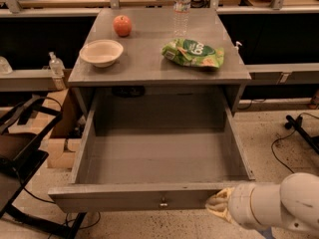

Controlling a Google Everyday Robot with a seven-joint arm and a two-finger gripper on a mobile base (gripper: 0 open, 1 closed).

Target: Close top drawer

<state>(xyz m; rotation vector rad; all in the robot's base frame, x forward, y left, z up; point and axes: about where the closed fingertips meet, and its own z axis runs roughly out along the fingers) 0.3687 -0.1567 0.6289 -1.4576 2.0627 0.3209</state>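
The top drawer (149,195) of the grey cabinet is pulled fully out and is empty inside. Its flat front faces me low in the view, with a small round metal knob (163,203) at centre. My gripper (218,206) is at the lower right, on the end of the white arm (279,205). Its yellowish tip is against the right part of the drawer front, right of the knob. The lower drawers are hidden below the open one.
On the cabinet top (144,63) lie a red apple (122,25), a cream bowl (101,52), a clear water bottle (182,9) and a green chip bag (193,53). A black chair (20,153) stands at the left. Cables (294,133) lie on the floor at the right.
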